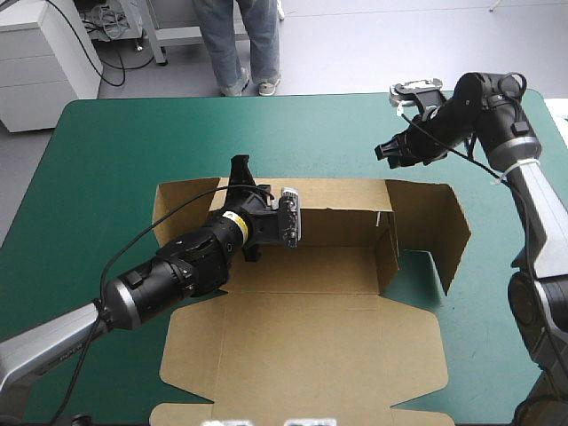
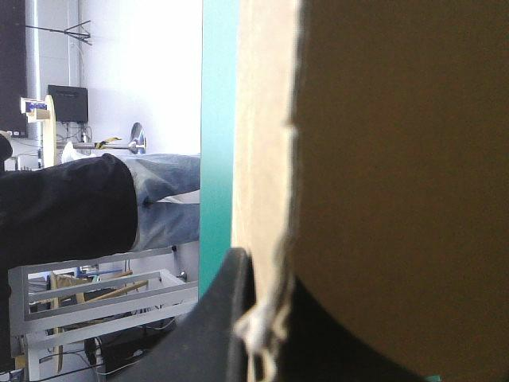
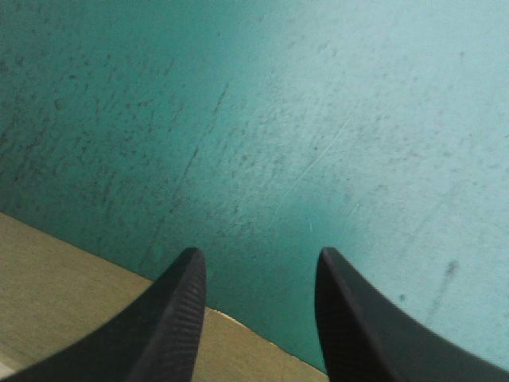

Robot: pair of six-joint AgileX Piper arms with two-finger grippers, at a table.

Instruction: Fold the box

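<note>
currently we pinch the raised back wall of the box [image 1: 302, 346] with the left gripper [image 2: 266, 274]; our right gripper [image 3: 256, 259] hangs spread above the cover [image 3: 318, 119], just beyond the far edge.

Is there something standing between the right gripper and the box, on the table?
Nothing visible does. The right gripper, open, hangs over bare teal-green cover just beyond the far edge of the box. The left gripper is shut on the box's back wall.
</note>
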